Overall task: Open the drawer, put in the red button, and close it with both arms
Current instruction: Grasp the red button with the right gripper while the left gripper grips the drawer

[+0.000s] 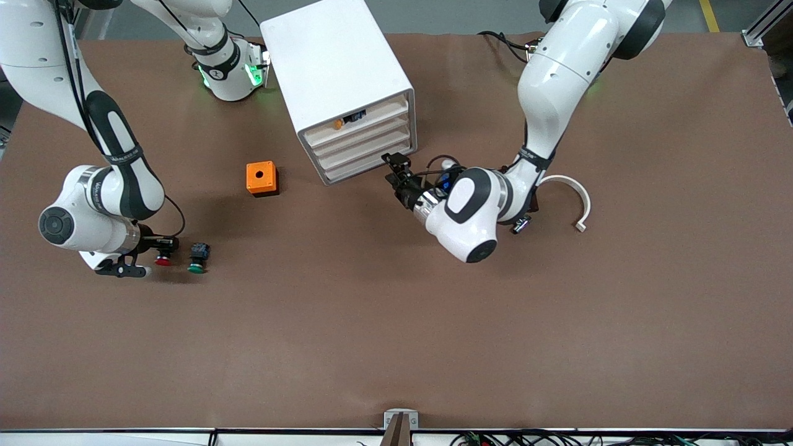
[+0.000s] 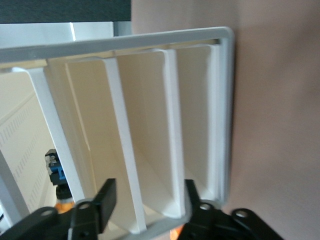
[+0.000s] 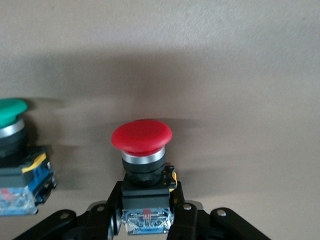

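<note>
The red button has a round red cap on a black-and-blue body. My right gripper is shut on that body, low over the table toward the right arm's end, as the front view shows. The white cabinet stands near the robots' bases, its drawers pushed in. My left gripper is at the corner of the lowest drawers. In the left wrist view its fingers are spread open, with white drawer fronts between them.
A green-capped button stands right beside the red one and shows in the right wrist view. An orange box sits beside the cabinet toward the right arm's end. A white curved piece lies by the left arm.
</note>
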